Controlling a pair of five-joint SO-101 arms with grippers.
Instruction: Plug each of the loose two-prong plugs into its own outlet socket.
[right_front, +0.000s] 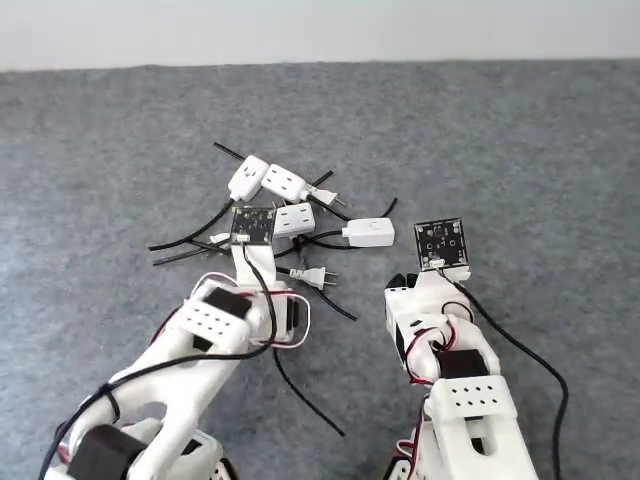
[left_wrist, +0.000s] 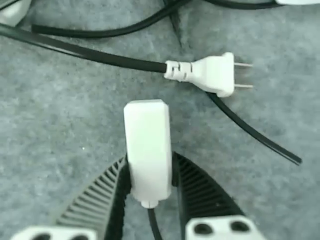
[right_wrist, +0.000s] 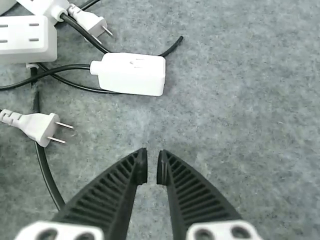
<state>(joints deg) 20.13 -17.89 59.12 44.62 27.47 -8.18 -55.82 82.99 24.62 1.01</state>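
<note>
A white rectangular plastic outlet socket is clamped in the left gripper over grey carpet. A white two-prong plug is seen just beyond (not touching). The right gripper is nearly closed, empty, with bare carpet at its outer side.

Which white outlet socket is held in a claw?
The socket gripped by the left claw; the rest lie on the carpet, ungripped.

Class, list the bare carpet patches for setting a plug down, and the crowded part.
Bare: carpet right of the lone socket and right gripper; far strip below the wall. Crowded: cords, plugs and sockets tangled ahead of the left gripper and held socket.
</note>
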